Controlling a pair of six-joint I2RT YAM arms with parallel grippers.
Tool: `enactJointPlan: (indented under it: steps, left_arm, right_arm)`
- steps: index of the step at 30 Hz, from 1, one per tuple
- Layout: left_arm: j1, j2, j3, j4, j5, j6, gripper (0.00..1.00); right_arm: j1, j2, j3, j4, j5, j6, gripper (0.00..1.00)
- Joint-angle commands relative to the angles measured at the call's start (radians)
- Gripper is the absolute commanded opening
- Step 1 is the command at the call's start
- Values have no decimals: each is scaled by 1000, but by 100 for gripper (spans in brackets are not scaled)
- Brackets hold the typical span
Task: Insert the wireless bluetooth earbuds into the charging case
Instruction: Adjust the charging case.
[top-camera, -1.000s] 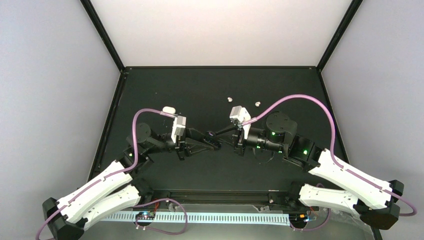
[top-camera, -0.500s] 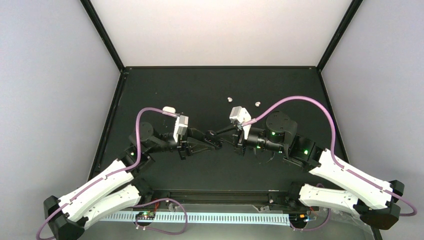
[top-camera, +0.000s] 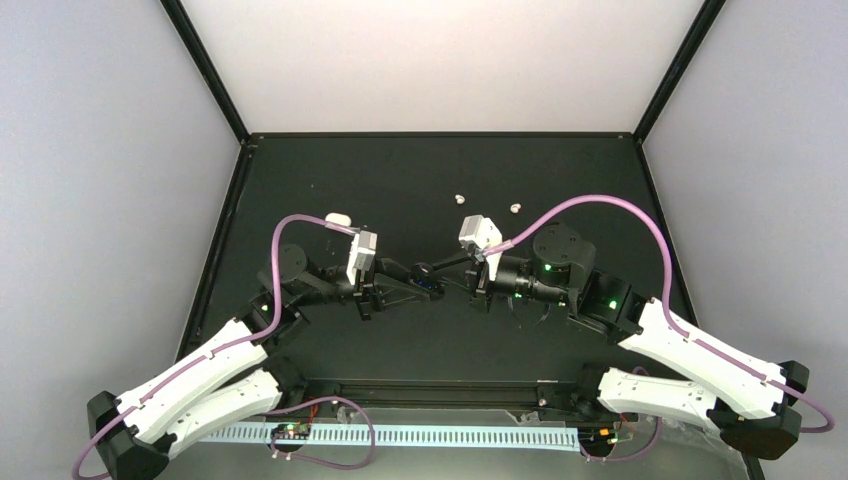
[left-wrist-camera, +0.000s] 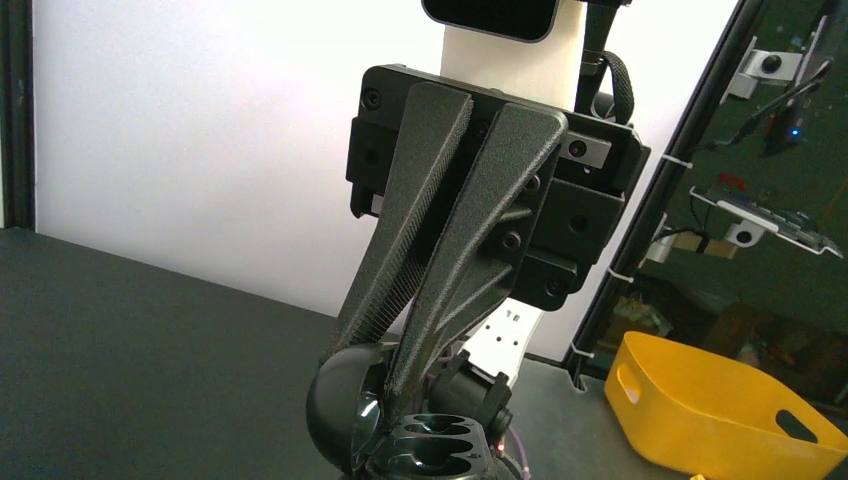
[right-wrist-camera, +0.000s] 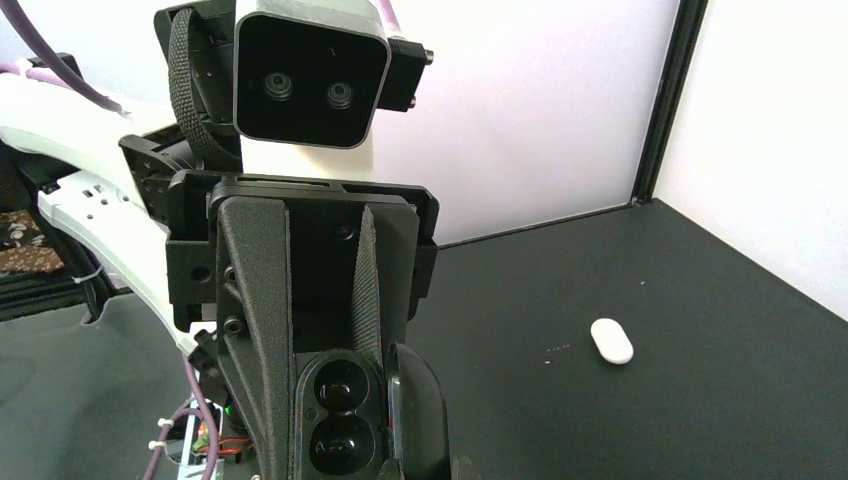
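Note:
A black charging case (top-camera: 430, 277) hangs above the table's middle, between both grippers. In the right wrist view my left gripper (right-wrist-camera: 322, 440) has a finger on each side of the case body (right-wrist-camera: 338, 415), shut on it. The lid (right-wrist-camera: 418, 420) stands open beside two glossy wells; I cannot tell if buds sit in them. In the left wrist view my right gripper (left-wrist-camera: 392, 375) is pinched shut on the open lid (left-wrist-camera: 338, 410) at its rim, above the wells (left-wrist-camera: 432, 455). Two white earbuds (top-camera: 460, 199) (top-camera: 516, 208) lie on the table beyond the grippers.
A white oval pod (top-camera: 338, 218) lies on the black tabletop (top-camera: 400, 170) behind the left arm, and shows in the right wrist view (right-wrist-camera: 611, 341). Purple cables (top-camera: 600, 200) arc over both arms. A yellow bin (left-wrist-camera: 720, 410) sits off the table.
My left gripper has edged a little to the right, closer to the right gripper. The right arm has barely moved and the white earbuds lie where they were.

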Motion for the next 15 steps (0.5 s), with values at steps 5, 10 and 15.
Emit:
enactJointPlan:
  steps: [5, 10, 15]
  left_arm:
    - [-5, -3, 11, 15, 8, 31, 2]
    - [-5, -15, 9, 16, 10, 40, 1]
    - [-6, -28, 7, 17, 2, 48, 2]
  right_arm:
    - [-3, -26, 31, 13, 43, 16, 9]
    - [-3, -29, 32, 7, 57, 18, 21]
    - [-3, -34, 31, 8, 73, 20, 30]
